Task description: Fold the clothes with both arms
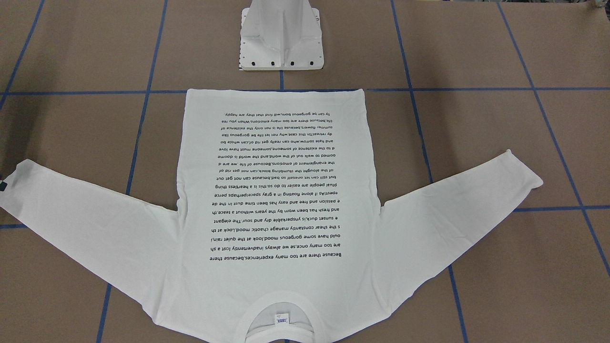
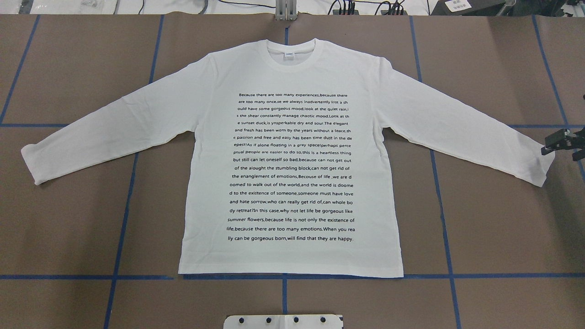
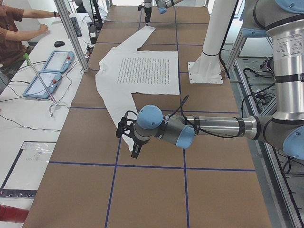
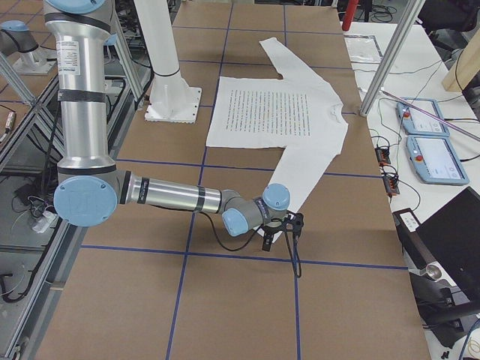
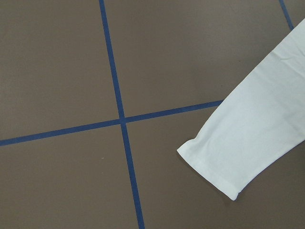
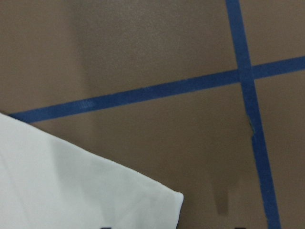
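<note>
The white long-sleeved shirt (image 2: 205,183) lies flat on the brown table with its black text block (image 2: 292,167) facing up. The collar (image 2: 290,45) is at the far edge and both sleeves are spread out. My right gripper (image 2: 561,144) hovers at the right sleeve cuff (image 2: 541,171), and it looks open and empty. That cuff shows in the right wrist view (image 6: 157,205). My left gripper (image 3: 128,138) hangs over the left sleeve cuff (image 2: 32,164); it is wide open. The left wrist view shows that cuff (image 5: 209,162) but no fingers.
The white pedestal base (image 1: 281,38) stands just beyond the shirt's hem. Blue tape lines (image 2: 123,205) cross the table. An operator (image 3: 14,23), control tablets (image 3: 52,69) and a laptop (image 4: 450,240) are along the far side bench.
</note>
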Robot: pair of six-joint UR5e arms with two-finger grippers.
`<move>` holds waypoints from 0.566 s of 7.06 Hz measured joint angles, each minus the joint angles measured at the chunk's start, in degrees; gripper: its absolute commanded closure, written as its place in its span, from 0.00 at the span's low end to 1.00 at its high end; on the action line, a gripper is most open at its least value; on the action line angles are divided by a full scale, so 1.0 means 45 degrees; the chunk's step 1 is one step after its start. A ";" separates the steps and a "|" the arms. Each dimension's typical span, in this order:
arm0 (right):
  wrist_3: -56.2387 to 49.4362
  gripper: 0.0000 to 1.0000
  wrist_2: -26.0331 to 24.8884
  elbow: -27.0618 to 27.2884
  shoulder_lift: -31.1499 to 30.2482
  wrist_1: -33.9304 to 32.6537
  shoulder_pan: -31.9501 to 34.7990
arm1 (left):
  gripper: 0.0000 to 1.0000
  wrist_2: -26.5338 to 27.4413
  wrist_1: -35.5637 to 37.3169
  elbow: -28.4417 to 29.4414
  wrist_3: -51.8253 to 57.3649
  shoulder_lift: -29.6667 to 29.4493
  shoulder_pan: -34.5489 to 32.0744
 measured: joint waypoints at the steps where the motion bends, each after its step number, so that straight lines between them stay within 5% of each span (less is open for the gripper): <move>1: 0.0001 0.24 -0.0009 -0.0134 0.0109 0.0001 -0.0086 | 0.00 -0.0001 -0.0107 -0.0006 -0.0007 0.0006 -0.0006; 2: 0.0001 0.42 -0.0009 -0.0252 0.0175 0.0001 -0.0127 | 0.00 -0.0001 -0.0167 -0.0010 -0.0011 0.0013 -0.0008; 3: 0.0001 0.85 -0.0006 -0.0327 0.0197 0.0001 -0.0150 | 0.00 -0.0001 -0.0196 -0.0010 -0.0013 0.0012 -0.0008; 4: 0.0001 1.00 -0.0001 -0.0370 0.0204 0.0001 -0.0156 | 0.00 -0.0001 -0.0212 -0.0011 -0.0013 0.0011 -0.0009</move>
